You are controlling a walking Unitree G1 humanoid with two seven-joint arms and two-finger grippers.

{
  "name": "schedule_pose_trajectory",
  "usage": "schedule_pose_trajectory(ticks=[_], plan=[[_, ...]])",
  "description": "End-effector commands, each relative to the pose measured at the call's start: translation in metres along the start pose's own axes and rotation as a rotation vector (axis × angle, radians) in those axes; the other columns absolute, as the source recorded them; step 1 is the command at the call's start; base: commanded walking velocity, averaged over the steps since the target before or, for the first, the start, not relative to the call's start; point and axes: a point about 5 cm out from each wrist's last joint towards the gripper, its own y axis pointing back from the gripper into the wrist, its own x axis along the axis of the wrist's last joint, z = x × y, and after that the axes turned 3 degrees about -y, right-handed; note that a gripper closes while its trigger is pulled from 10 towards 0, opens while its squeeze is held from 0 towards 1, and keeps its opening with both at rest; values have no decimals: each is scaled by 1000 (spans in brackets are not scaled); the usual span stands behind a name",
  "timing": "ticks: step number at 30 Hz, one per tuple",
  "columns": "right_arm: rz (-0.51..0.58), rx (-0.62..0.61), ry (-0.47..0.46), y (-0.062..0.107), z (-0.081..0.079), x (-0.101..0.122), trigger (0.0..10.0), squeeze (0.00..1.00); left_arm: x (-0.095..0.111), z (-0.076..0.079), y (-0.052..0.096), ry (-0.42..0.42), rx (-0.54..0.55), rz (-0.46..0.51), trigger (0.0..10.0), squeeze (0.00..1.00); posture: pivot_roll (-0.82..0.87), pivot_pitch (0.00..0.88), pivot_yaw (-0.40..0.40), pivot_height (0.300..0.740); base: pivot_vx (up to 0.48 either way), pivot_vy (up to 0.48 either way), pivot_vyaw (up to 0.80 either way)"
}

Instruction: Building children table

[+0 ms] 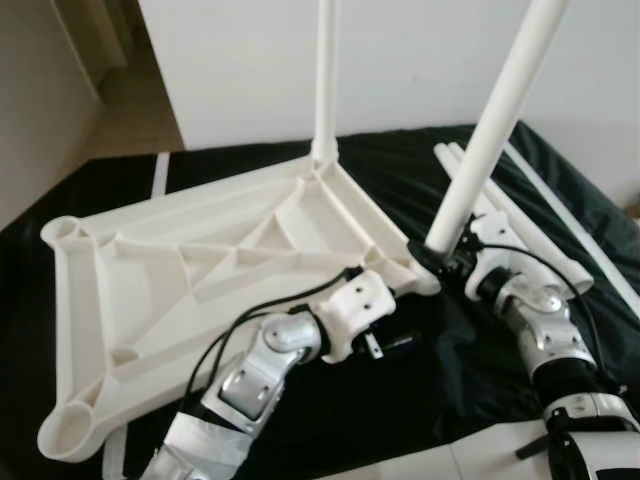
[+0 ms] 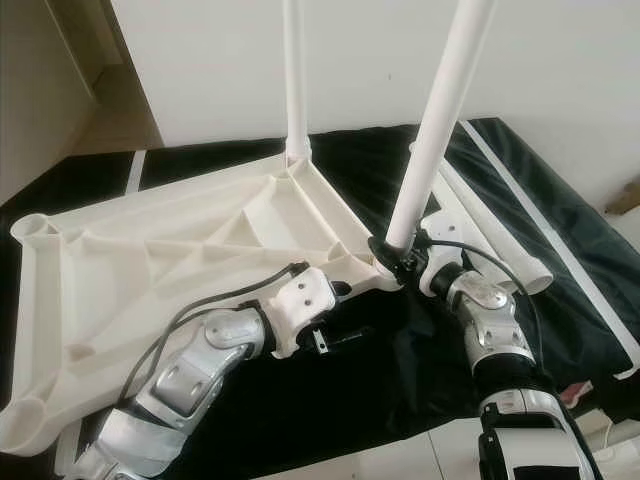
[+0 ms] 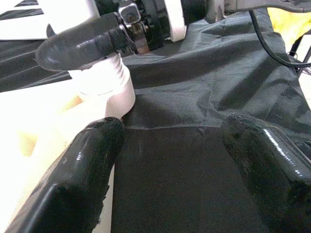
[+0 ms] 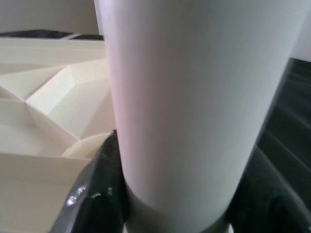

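Observation:
The white tabletop point(image 1: 200, 270) lies upside down on a black cloth. One white leg point(image 1: 325, 80) stands upright in its far corner. At the near right corner a second leg point(image 1: 490, 130) leans to the right, its threaded end point(image 3: 104, 80) at the corner socket. My right gripper point(image 1: 440, 255) is shut on this leg just above the socket; up close the leg point(image 4: 194, 97) sits between the black fingers point(image 4: 102, 194). Beside the same corner, low over the cloth, my left gripper point(image 3: 170, 179) is open, one finger point(image 3: 87, 165) against the tabletop's edge.
Two loose white legs point(image 1: 540, 230) lie on the black cloth point(image 1: 420, 400) to the right of my right arm. A white wall rises just behind the cloth. Bare floor shows at the far left. Empty sockets sit at the tabletop's left corners point(image 1: 62, 232).

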Motion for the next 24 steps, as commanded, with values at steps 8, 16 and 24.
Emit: schedule_pose_trajectory(ticks=[8, 16, 24], plan=[[-44, -23, -24, 4, 3, -15, 0, 0, 0, -3, -1, -17, 6, -8, 10000, 0, -36, 0, 13, 740, 0, 0, 0], [-62, -74, -118, 5, 1, -25, 10000, 0, 1, -2, -1, -18, 3, -7, 10000, 0, -37, 0, 13, 740, 0, 0, 0], [-50, -352, -165, -4, -10, -26, 10000, 0, 1, -7, 0, 11, 29, 8, 10000, 0, -40, 0, 3, 740, 0, 0, 0]])
